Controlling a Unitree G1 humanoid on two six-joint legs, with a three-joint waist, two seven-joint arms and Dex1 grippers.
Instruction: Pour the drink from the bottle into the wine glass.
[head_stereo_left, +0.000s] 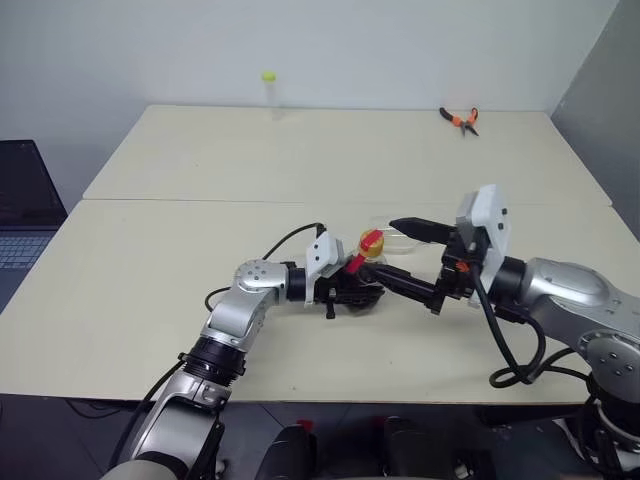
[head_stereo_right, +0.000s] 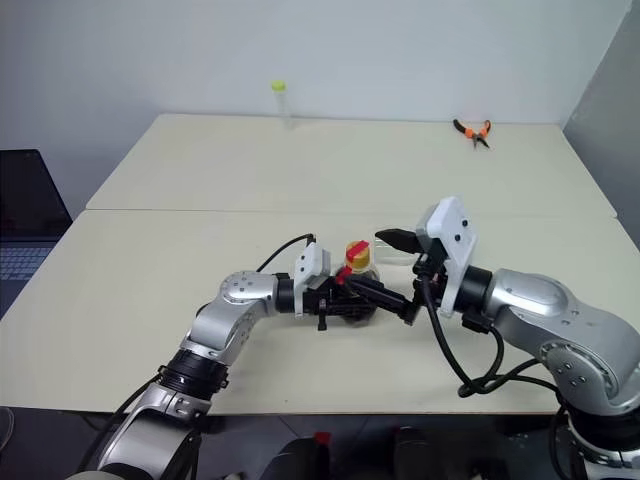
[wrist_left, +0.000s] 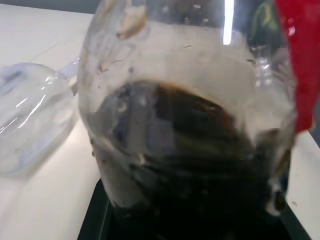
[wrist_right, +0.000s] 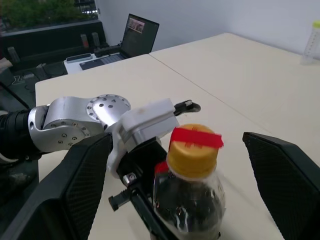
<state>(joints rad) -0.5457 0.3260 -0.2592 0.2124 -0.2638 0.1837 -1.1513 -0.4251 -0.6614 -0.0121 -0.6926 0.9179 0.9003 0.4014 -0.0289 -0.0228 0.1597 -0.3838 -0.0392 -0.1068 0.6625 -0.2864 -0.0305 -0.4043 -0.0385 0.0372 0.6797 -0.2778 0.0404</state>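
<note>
Left end effector (head_stereo_right: 345, 296) is clamped on the capped bottle (head_stereo_right: 355, 283) near the bench's (head_stereo_right: 150, 260) front edge. Right end effector (wrist_right: 180, 190), fingers wide apart, straddles the cap. The wine glass (wrist_left: 30, 120) lies toppled alongside; pouring now risks spillage.

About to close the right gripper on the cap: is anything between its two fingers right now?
Yes. In the right wrist view the bottle stands between the open right gripper's fingers, yellow cap on, with the left gripper around its body.
</note>
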